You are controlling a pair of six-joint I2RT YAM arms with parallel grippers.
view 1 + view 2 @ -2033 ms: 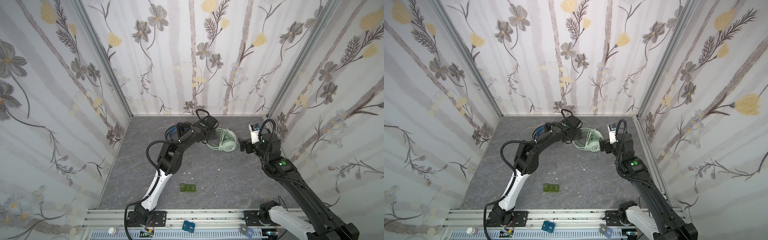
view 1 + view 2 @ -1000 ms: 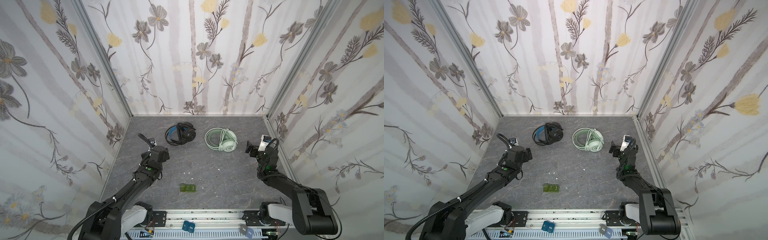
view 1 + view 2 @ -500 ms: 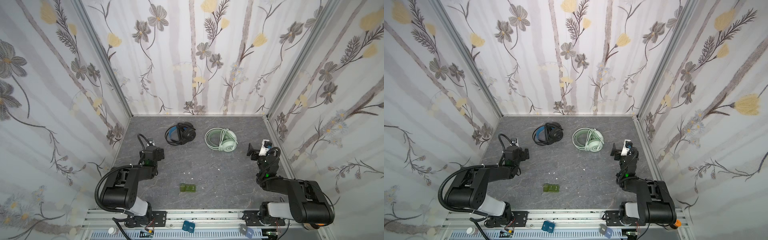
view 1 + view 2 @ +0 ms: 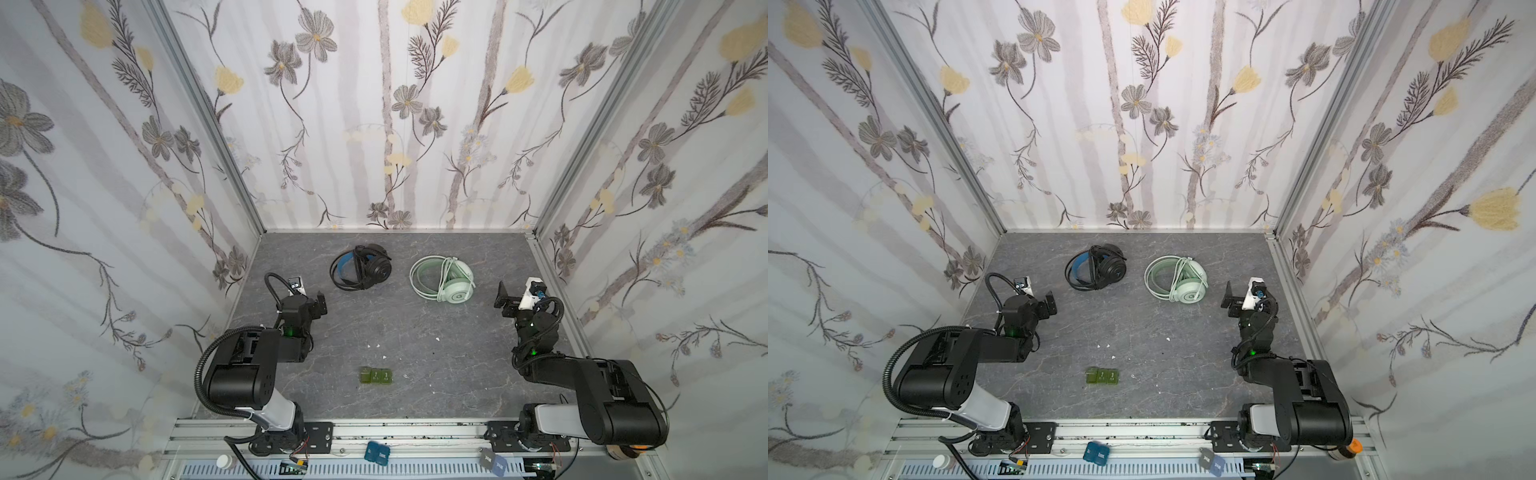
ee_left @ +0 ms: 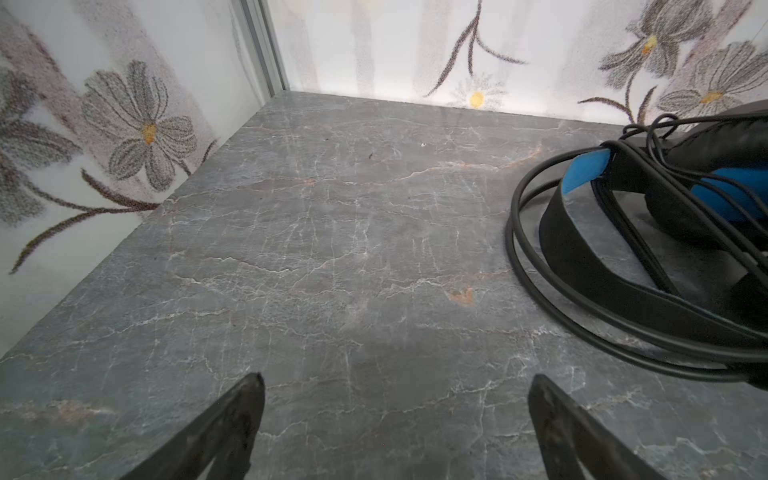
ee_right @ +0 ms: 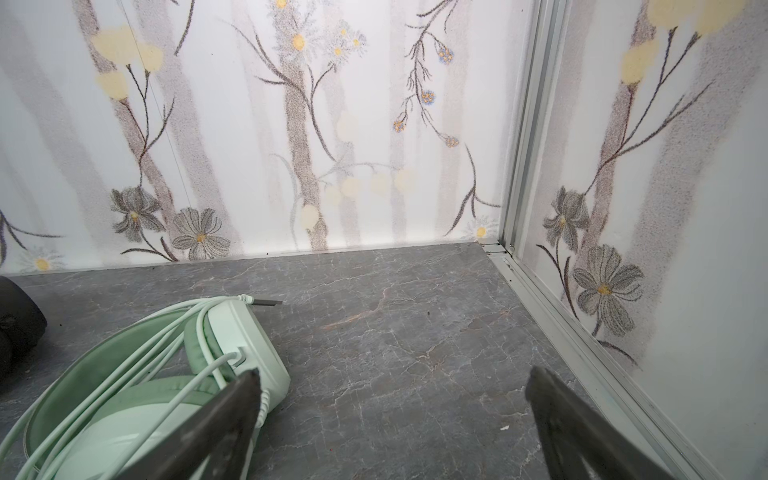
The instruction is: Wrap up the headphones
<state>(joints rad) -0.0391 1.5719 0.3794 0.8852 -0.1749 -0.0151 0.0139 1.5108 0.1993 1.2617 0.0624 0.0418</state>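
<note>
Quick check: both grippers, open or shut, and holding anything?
Left gripper: jaws open, holding nothing.
Right gripper: jaws open, holding nothing.

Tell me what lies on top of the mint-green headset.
The mint-green headset carries only its own whitish-green cable, wound in several strands across headband and ear cups; the metal plug pokes out beside it. What lies under the ear cups is hidden.

Bright, even, diffuse light; faint soft shadows; sharp top views, wide-angle-stretched wrist edges.
</note>
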